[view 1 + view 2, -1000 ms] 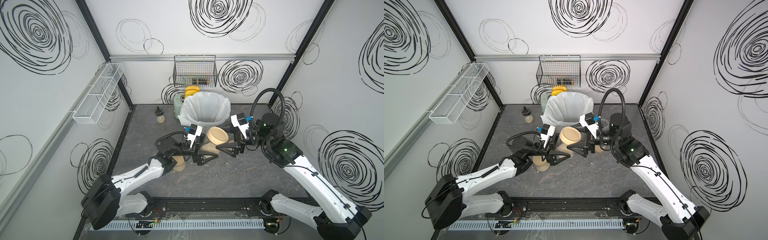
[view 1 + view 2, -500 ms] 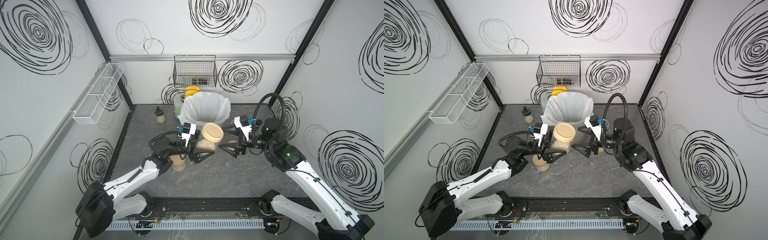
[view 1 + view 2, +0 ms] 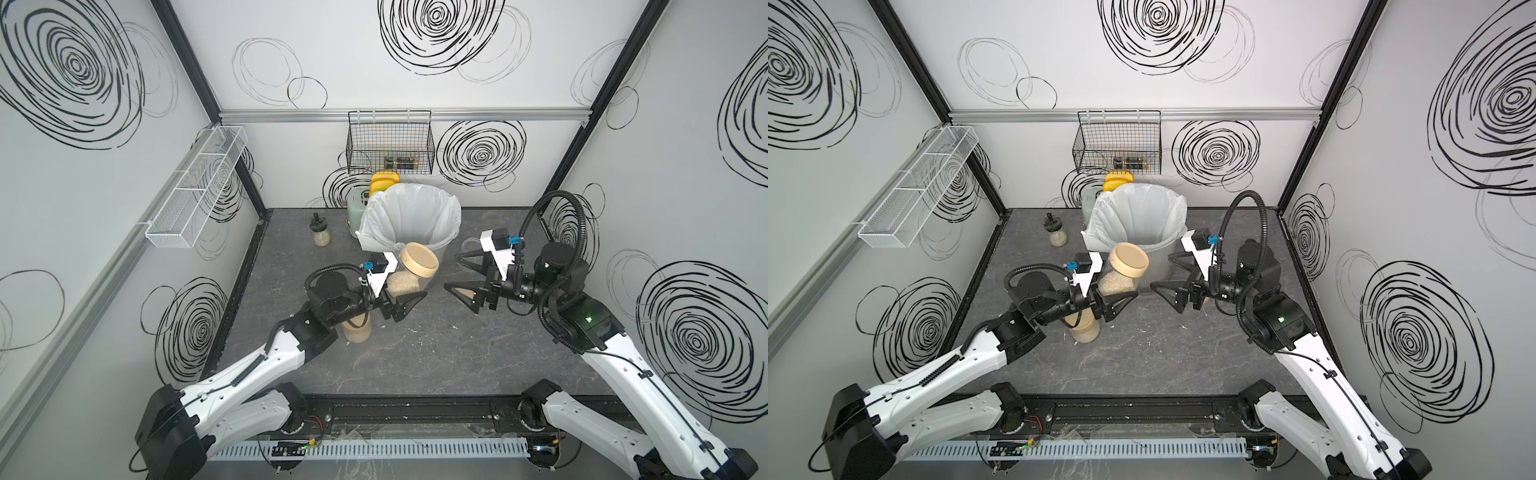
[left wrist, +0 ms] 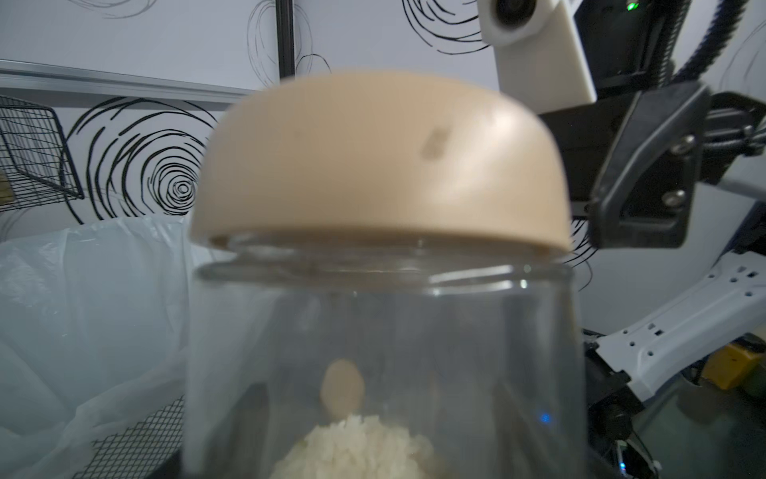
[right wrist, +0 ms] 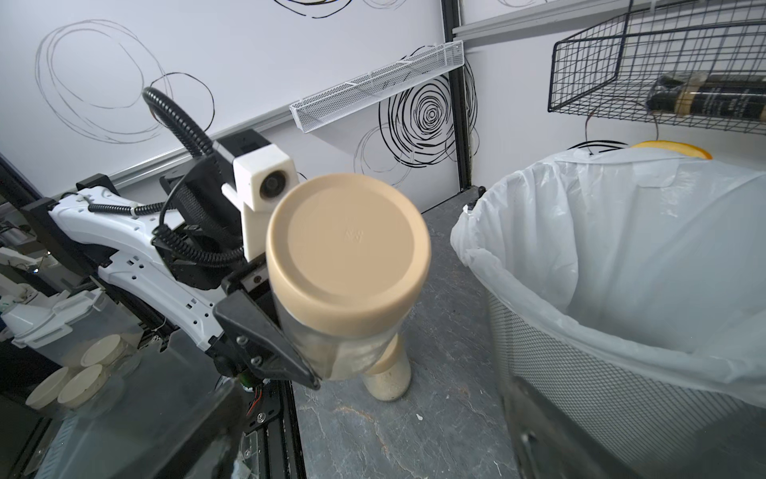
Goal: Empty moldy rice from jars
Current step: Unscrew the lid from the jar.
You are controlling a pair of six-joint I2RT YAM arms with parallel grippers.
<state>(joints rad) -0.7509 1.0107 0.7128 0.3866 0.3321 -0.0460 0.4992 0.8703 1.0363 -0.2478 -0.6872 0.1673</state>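
Left gripper is tilting its clamped jar, presenting the lid to the wide-apart right gripper, likely for unscrewing.

Both top views overlook the whole surface from above. Wrist views look beyond their fingers, sharing the close jar.

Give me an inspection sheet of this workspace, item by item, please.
Surface: dark grey table, a few pale specks scattered.
Job's things: held jar, lidded, with rice inside, tilted in front of the lined bin; second jar, lidded, stands under the left arm.
Clutter: black-stoppered bottle; pale green appliance behind the bin.
Grippers: left gripper, jaws shut on the held jar; right gripper, jaws open, empty.
Cables: black hose loops above the right arm.
Surroundings: wire basket on back wall; white mesh shelf on side wall.
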